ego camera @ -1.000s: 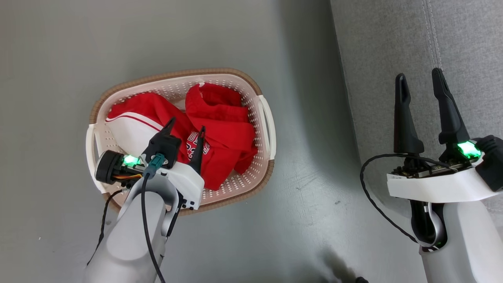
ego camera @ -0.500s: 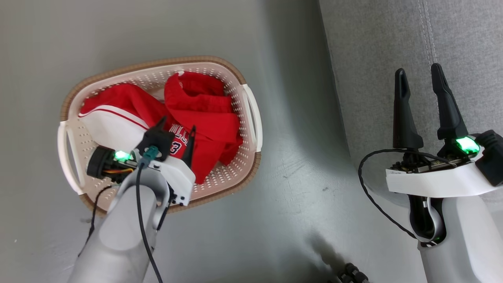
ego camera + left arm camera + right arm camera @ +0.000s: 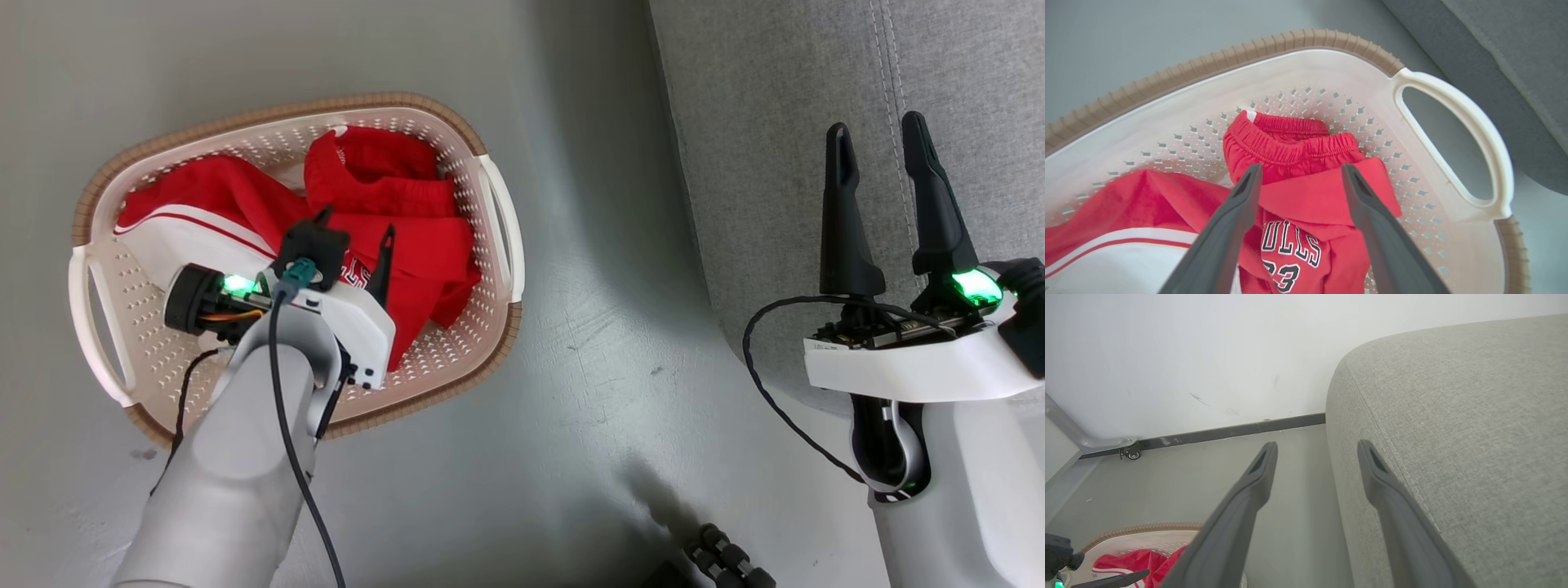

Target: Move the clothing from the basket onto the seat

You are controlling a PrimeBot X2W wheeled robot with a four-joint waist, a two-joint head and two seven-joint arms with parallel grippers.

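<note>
head view: the clothing (image 3: 408,253) lies heaped in the basket (image 3: 269,114) near the seat (image 3: 775,122); the left gripper (image 3: 357,222) hovers over it, jaws spread, empty. left wrist view: its fingers (image 3: 1237,212) bracket the elastic waistband (image 3: 1290,147), a thick fold worth pinching; fabric looks light, limp. right wrist view: right gripper (image 3: 1317,444) spread, empty, by the seat's edge.

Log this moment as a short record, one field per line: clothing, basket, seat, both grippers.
clothing: red with white trim, lying in the basket
basket: on the floor, left of the seat
seat: grey, no garment on the part in view
left gripper: open, hovering above the clothing in the basket, fingers either side of a red fold, no contact
right gripper: open, empty, over the seat's edge
</note>
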